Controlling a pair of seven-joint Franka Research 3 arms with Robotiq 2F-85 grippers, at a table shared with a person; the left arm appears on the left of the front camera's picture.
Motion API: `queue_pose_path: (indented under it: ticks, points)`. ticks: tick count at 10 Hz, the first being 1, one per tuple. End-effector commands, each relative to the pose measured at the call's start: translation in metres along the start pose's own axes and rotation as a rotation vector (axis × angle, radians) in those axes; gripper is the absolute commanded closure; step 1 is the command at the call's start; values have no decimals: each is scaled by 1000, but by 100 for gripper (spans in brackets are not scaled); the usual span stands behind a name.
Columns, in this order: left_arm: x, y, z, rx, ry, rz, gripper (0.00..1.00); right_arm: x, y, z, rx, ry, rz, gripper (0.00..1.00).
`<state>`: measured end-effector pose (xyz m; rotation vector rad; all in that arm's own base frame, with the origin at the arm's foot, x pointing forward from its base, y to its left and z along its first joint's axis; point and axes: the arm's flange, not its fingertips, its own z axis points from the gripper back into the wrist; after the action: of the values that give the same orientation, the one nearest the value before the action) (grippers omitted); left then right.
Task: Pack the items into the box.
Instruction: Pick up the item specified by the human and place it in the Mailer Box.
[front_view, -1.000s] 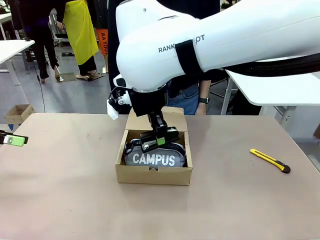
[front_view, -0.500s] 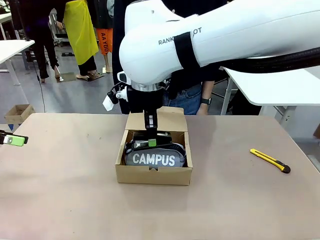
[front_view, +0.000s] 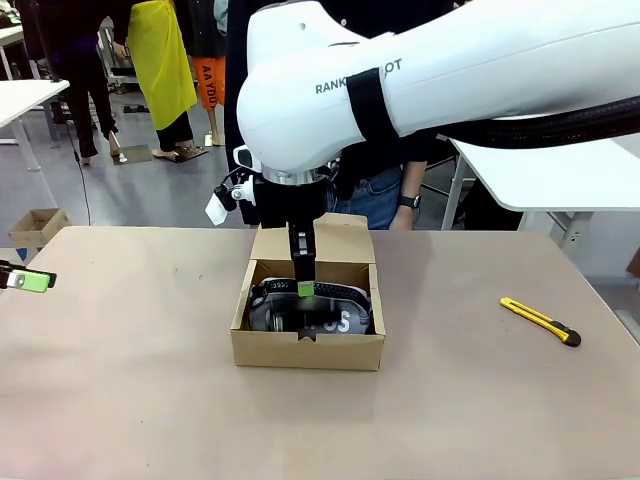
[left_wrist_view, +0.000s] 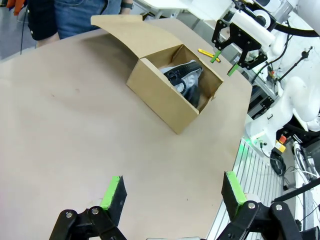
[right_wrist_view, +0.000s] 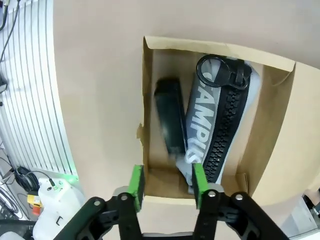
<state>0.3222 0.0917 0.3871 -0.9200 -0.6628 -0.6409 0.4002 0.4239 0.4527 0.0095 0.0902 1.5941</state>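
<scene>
Tabletop box (right_wrist_view: 270, 130) holds stapler (right_wrist_view: 169, 122) beside pouch (right_wrist_view: 200, 125), under the right claw (right_wrist_view: 166, 174) (jaws apart, empty).

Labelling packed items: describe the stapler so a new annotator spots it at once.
Find the open cardboard box in the middle of the table, under the right gripper. Inside, a grey pouch lettered CAMPUS takes up most of the floor. The stapler is the small, plain black bar between the pouch and the box wall nearest the robot.
</scene>
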Motion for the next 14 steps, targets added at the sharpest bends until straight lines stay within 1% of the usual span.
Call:
queue_pose_path:
  ticks: [1, 6, 7, 8, 9, 11, 12, 13, 14]
  points:
    - [-1, -4, -3, -1, -22, 4, 0, -3, -1, 1, -13, 12, -27, 0]
    - [-1, -4, -3, -1, -22, 4, 0, -12, -5, 0, 6, 4, -47, 0]
    - [-1, -4, -3, -1, -22, 4, 0, -22, -7, 2, 13, -1, -75, 0]
    - [-1, -4, -3, -1, -22, 4, 0, -46, -9, 6, 26, -35, -119, 0]
    - [-1, -4, -3, -1, -22, 4, 0, -86, -8, 10, 46, -75, -214, 0]
    - [-1, -4, -3, -1, -22, 4, 0, -199, 12, 22, 97, -149, -387, 0]
    - [-1, -4, -3, -1, -22, 4, 0, -258, 30, 28, 113, -213, -470, 0]
    - [-1, -4, -3, -1, -22, 4, 0, -319, 47, 31, 162, -247, -608, 0]
    - [-1, -4, -3, -1, -22, 4, 0, -384, 64, 28, 249, -376, -655, 0]
